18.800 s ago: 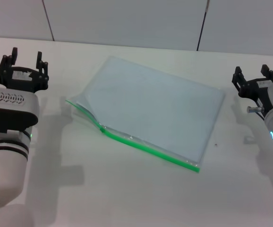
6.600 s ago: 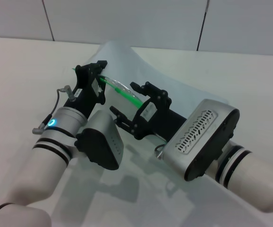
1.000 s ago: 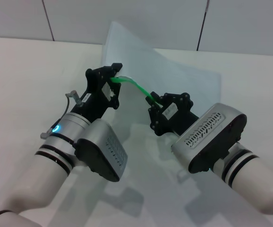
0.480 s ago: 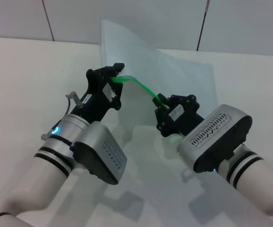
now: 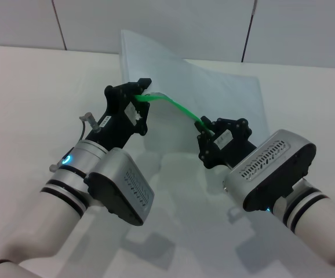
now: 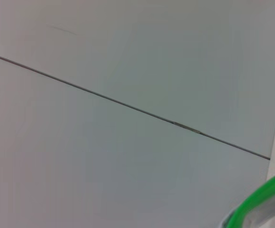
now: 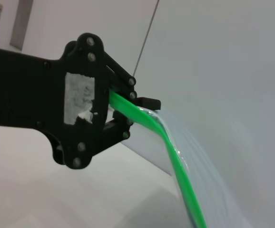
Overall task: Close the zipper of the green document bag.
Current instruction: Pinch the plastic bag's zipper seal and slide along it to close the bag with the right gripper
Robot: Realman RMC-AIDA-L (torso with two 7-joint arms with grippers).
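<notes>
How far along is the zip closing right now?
Done: the translucent pale blue-grey document bag is lifted. In hand: the left gripper clamps one end of the bright green zipper strip; the right gripper grips farther along. Left: the rest, hidden behind the right gripper.

Both arms are glossy white cylinders ringed with black bands, each ending in a silver-grey wrist housing with rows of slotted vents and black edging. A small blue-cyan light glows on the left forearm, beside a thin grey cable with a metal plug. The left hand [image 5: 134, 99] and right hand [image 5: 212, 134] are matte black linkage frames with small screws and worn whitish stickers.
</notes>
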